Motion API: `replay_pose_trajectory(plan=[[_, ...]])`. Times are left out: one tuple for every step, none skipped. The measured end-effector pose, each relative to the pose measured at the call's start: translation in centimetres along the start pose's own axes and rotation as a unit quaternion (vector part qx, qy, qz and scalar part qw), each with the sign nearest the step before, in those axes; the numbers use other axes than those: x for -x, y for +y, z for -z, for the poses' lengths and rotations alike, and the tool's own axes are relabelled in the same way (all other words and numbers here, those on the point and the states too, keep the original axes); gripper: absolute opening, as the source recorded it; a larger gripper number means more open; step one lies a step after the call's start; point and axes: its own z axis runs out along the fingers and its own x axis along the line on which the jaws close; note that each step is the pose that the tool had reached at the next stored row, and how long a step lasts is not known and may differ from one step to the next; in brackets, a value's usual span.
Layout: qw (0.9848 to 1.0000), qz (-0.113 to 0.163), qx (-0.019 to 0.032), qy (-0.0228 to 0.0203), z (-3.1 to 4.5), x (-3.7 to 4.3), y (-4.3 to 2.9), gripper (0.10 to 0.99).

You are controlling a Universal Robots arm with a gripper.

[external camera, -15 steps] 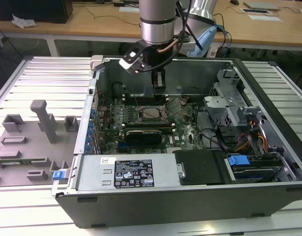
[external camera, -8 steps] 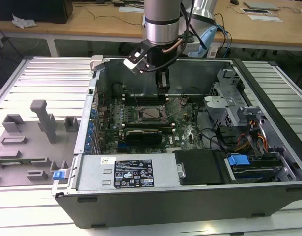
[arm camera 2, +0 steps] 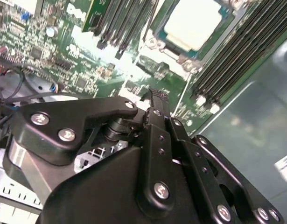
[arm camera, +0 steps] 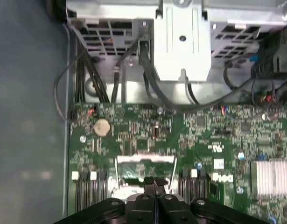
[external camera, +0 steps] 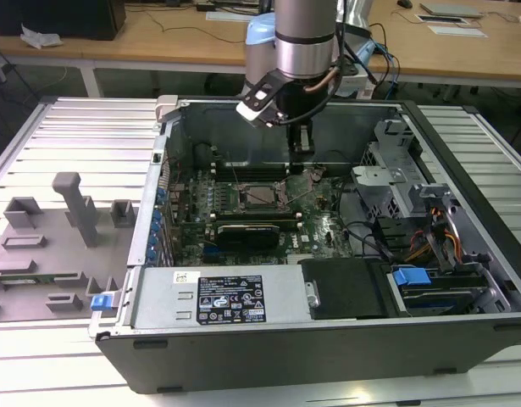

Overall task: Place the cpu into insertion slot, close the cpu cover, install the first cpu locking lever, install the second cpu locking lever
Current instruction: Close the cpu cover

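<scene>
Silvery cpu (arm camera 2: 197, 23) is sitting in the insertion slot (arm camera 2: 152, 43) inside the computer case (external camera: 285, 365); end effector (arm camera: 155, 182) is hanging nearby, pinched closed, empty.

Open room above the cpu (arm camera 2: 199, 23), memory slots (arm camera 2: 239, 53) flanking both sides, drive cage (external camera: 396, 182) and cables (arm camera: 94, 81) beyond.

Pale cpu (arm camera 2: 199, 21) flat in insertion slot (external camera: 260, 209), cpu cover (arm camera 2: 183, 58) still open

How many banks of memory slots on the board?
2: one bank on one side of the cpu, the other on the opposite side. The gripper hides part of the board.
</scene>
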Motion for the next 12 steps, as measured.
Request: replay_pose_trajectory(plan=[[1.0,0.0,-0.0012,0.0,-0.06,0.04,0.59,0.106],[1.0,0.0,-0.0023,-0.0001,-0.09,0.08,1.02,0.106],[1.0,0.0,-0.003,0.0,-0.11,0.1,1.33,0.106],[1.0,0.0,-0.0041,-0.0001,-0.16,0.14,1.82,0.106],[1.0,0.0,-0.0048,0.0,-0.19,0.16,2.15,0.106],[1.0,0.0,-0.0055,0.0,-0.22,0.18,2.47,0.106],[1.0,0.0,-0.0062,0.0004,-0.26,0.22,2.9,0.106],[1.0,0.0,-0.0065,0.0038,-0.33,0.25,3.32,0.106],[0.9999,0.0,-0.0065,0.0082,-0.38,0.28,3.53,0.106],[0.9999,-0.001,-0.0064,0.0127,-0.41,0.31,3.69,0.106],[0.9997,-0.002,-0.0065,0.0253,-0.54,0.45,4.08,0.106],[0.9996,-0.002,-0.0067,0.0289,-0.63,0.55,4.2,0.106]])
